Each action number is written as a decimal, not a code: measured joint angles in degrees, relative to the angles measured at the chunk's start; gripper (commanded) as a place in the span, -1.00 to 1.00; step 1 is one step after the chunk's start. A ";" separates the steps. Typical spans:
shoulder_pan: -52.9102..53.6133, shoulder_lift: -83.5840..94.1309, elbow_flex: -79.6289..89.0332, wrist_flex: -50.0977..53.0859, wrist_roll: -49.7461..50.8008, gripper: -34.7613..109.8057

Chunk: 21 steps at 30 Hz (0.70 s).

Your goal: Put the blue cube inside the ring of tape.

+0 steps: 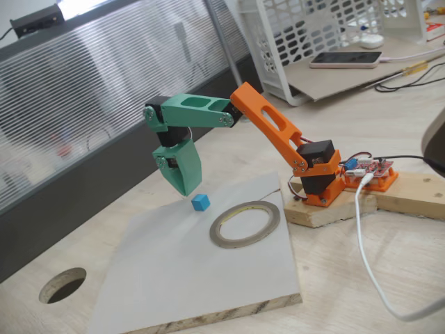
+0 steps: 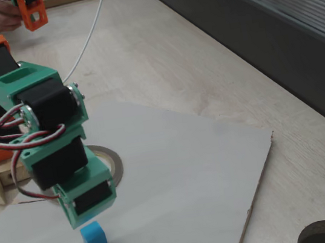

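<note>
blue cube (image 2: 94, 236) is seen on the grey board (image 1: 174, 271), just beside the ring of tape (image 1: 245, 223), outside its opening; gripper (image 1: 186, 188) is held just above the cube, jaws shut on nothing; cube is judged light, rigid, best pinched across two opposite flat faces

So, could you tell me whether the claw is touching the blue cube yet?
Apart. In a fixed view, the claw hangs above the blue cube, with bare grey board showing between tip and cube.
</note>
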 measured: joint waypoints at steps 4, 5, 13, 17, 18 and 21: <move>-0.09 0.00 0.00 0.00 0.00 -0.52; 0.00 0.00 0.00 0.09 0.00 -0.51; 0.09 0.00 0.00 0.18 0.00 -0.48; 0.00 0.00 0.00 0.26 0.00 -0.28; 0.00 0.00 0.00 0.26 0.00 -0.20; 0.00 0.00 0.00 0.35 0.35 0.02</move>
